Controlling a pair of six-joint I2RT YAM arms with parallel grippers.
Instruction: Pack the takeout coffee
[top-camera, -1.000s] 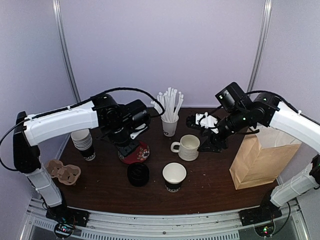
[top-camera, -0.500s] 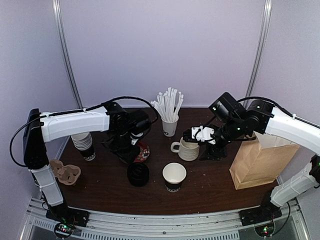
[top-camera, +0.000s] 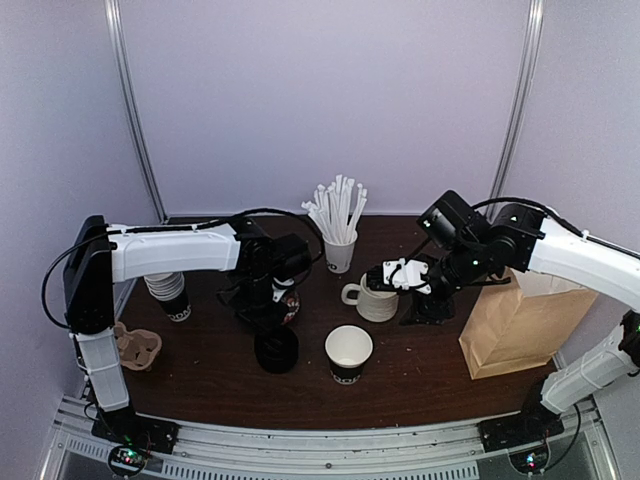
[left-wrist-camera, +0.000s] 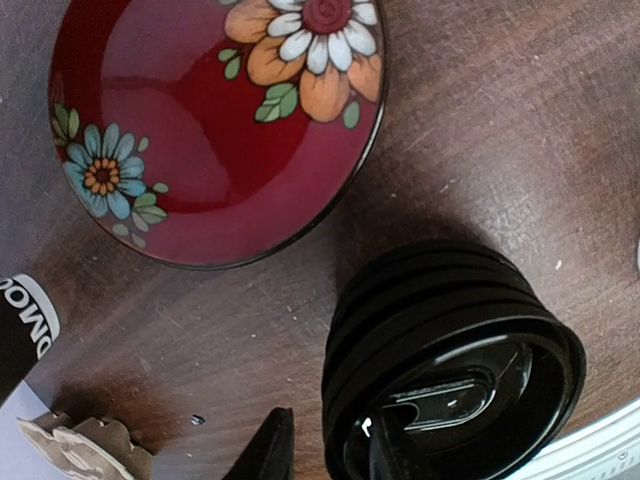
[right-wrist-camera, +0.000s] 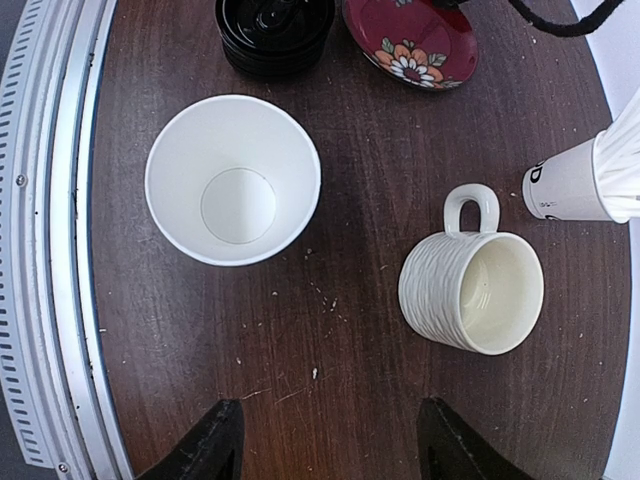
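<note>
Nothing is packed yet: the paper cup (top-camera: 348, 352), at six o'clock on the table (top-camera: 420, 385), is seen lidless. The lid stack (left-wrist-camera: 450, 370) rim is straddled by the left gripper (left-wrist-camera: 328, 450), and whether it is clamped cannot be told. The right gripper (right-wrist-camera: 330, 440) is spread, empty.

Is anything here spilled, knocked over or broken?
Nothing spilled or tipped. The white paper cup stands upright, empty and lidless; the cream ribbed mug is empty too. Only tiny pale specks dot the dark wooden table.
</note>
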